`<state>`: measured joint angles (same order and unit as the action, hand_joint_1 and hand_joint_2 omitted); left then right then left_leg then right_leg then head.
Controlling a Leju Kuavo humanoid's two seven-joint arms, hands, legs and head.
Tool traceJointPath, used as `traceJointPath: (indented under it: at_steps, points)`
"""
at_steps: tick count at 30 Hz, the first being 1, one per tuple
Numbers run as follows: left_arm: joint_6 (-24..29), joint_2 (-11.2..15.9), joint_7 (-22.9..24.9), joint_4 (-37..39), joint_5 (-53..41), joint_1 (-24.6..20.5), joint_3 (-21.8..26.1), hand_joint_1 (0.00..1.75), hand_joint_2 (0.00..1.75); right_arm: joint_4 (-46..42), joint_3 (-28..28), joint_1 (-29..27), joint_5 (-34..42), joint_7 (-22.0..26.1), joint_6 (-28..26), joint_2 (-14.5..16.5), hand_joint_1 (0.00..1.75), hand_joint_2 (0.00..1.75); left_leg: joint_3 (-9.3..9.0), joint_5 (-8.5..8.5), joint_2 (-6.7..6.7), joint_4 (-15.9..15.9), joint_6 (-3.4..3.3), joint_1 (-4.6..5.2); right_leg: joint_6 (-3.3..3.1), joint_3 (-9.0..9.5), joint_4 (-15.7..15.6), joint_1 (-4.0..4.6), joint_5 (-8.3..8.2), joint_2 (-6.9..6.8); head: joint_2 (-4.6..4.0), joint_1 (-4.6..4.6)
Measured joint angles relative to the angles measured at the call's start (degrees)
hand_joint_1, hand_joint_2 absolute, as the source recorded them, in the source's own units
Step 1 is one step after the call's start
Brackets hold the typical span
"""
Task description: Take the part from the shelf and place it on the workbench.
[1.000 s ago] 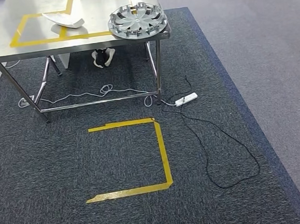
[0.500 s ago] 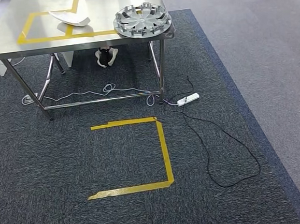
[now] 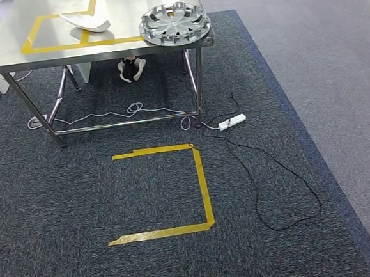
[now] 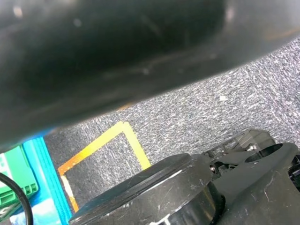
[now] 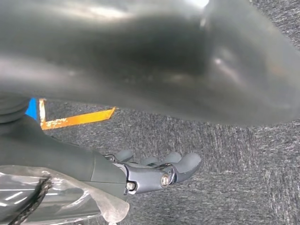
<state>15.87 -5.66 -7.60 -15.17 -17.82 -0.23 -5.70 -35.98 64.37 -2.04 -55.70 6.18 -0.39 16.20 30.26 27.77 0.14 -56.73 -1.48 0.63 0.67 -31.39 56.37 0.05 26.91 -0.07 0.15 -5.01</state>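
Observation:
The steel workbench (image 3: 118, 49) stands ahead at the far left, marked with yellow tape. On its right front corner lies a silver wheel cover (image 3: 174, 22). A white curved part (image 3: 86, 22) lies further left on the tape. My right hand (image 5: 152, 171) hangs over the dark carpet, its fingers stretched straight with nothing between them. A big grey blurred shape (image 5: 148, 61) sits close to that lens. In the left wrist view a dark blur (image 4: 106, 56) lies close to the lens, with my left hand below it. How its fingers lie cannot be made out.
A yellow tape outline (image 3: 204, 188) marks the carpet before the bench. A white power strip (image 3: 232, 121) and a looping black cable (image 3: 283, 176) lie to its right. White cables and a black-and-white thing (image 3: 131, 68) lie under the bench. Lighter grey floor (image 3: 332, 69) runs along the right.
The whole picture has shifted a little, the bench sliding right and up, so the camera moved. The things on the bench have kept their places.

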Motion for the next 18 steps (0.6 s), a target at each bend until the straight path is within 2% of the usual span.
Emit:
traceJointPath:
  at_steps: [3,4,5,6,8,9,10,11,12,13,14,15,16,18]
  points:
    - [0.0,0.0,-0.1,0.0,0.1,0.0,0.1,0.00,0.00,0.1,0.2,0.1,0.0,0.1,0.0,0.0,0.00,0.00,-0.09,-0.66,-0.11,0.7,-0.73,-0.11,0.56,-0.03,-0.3,0.00,-0.27,-0.13,0.00,0.02]
    - [0.0,0.0,-0.1,0.0,0.2,0.0,0.2,0.00,0.00,0.2,0.2,0.1,0.0,0.1,0.0,0.0,0.00,0.00,-0.20,-1.13,-0.18,1.3,-0.95,-0.38,0.71,-0.41,0.4,0.05,0.52,-0.10,0.00,-0.03]
    - [0.0,0.0,-0.1,0.0,0.2,0.0,0.2,0.00,0.00,0.2,0.2,0.1,0.0,0.2,-0.1,0.0,0.00,0.00,-0.19,-1.61,-0.27,1.9,-1.07,-0.67,0.90,-1.24,2.1,0.05,1.98,-0.05,0.00,-0.08]
    - [0.0,0.0,-0.2,0.0,0.3,0.0,0.2,0.00,0.00,0.2,0.2,0.1,-0.1,0.2,-0.1,0.0,0.00,0.00,-0.05,-1.92,-0.39,2.1,-1.09,-0.86,1.11,-2.63,5.3,-0.13,4.10,0.01,0.00,-0.12]
    - [0.0,0.0,-0.2,0.0,0.4,0.1,0.3,0.00,0.00,0.3,0.2,0.2,-0.3,0.3,-0.2,0.0,0.00,0.00,0.60,-2.22,-0.76,2.0,-0.92,-1.07,1.66,-5.77,13.1,-0.59,8.15,0.01,0.00,-0.12]
    - [0.0,-0.1,-0.2,0.1,0.4,0.2,0.3,0.00,0.00,0.3,0.2,0.2,-0.4,0.4,-0.2,0.0,0.00,0.00,0.89,-2.32,-1.04,1.9,-0.72,-1.19,1.94,-6.59,15.5,-0.85,8.94,0.00,0.00,-0.10]
    - [0.0,-0.1,-0.2,0.1,0.5,0.3,0.3,0.00,0.00,0.4,0.3,0.1,-0.4,0.4,-0.2,0.0,0.00,0.00,1.13,-2.42,-1.46,1.8,-0.44,-1.38,2.24,-6.22,15.5,-1.13,8.53,0.02,0.00,-0.08]
    - [0.0,-0.1,-0.2,0.1,0.5,0.3,0.3,0.00,0.00,0.4,0.3,0.1,-0.4,0.4,-0.2,0.0,0.00,0.00,1.34,-2.49,-1.99,1.6,-0.10,-1.64,2.55,-4.62,13.0,-1.42,7.10,0.14,0.00,-0.09]
    - [0.0,-0.1,-0.2,0.1,0.5,0.3,0.3,0.00,0.00,0.5,0.3,0.1,-0.5,0.5,-0.2,0.0,0.00,0.00,1.56,-2.49,-2.58,1.2,0.36,-1.90,2.93,-2.11,8.9,-1.82,5.32,0.72,0.00,-0.10]
    - [0.0,0.0,-0.2,0.1,0.5,0.3,0.3,0.00,0.00,0.6,0.3,0.2,-0.5,0.5,-0.2,0.0,0.00,0.00,1.85,-2.44,-3.16,0.8,0.91,-2.06,3.30,0.26,4.7,-2.09,4.23,1.97,0.00,-0.20]
    - [0.0,0.0,-0.2,0.1,0.5,0.2,0.3,0.00,0.00,0.8,0.3,0.3,-0.5,0.5,-0.2,0.0,0.00,0.00,2.15,-2.39,-3.67,0.4,1.45,-2.12,3.26,1.90,1.7,-2.31,3.63,2.94,0.00,-0.23]
    - [0.1,0.0,-0.3,0.1,0.5,0.2,0.4,0.00,0.00,0.9,0.3,0.3,-0.5,0.5,-0.2,0.0,0.00,0.00,2.41,-2.41,-4.15,0.1,1.97,-2.13,3.03,2.70,0.3,-2.38,3.63,3.67,0.00,-0.20]
    - [0.1,0.1,-0.3,0.1,0.5,0.2,0.4,0.00,0.00,1.1,0.3,0.3,-0.5,0.5,-0.2,0.0,0.00,0.00,2.62,-2.53,-4.60,0.0,2.44,-2.13,2.56,2.73,0.2,-2.23,3.96,3.83,0.00,-0.16]
    - [0.1,0.1,-0.3,0.2,0.5,0.4,0.4,0.00,0.00,1.1,0.4,0.3,-0.5,0.5,-0.3,-0.1,0.00,0.00,2.88,-2.80,-5.24,-0.1,3.14,-2.38,1.40,2.66,0.6,-2.05,3.71,2.57,0.00,0.02]
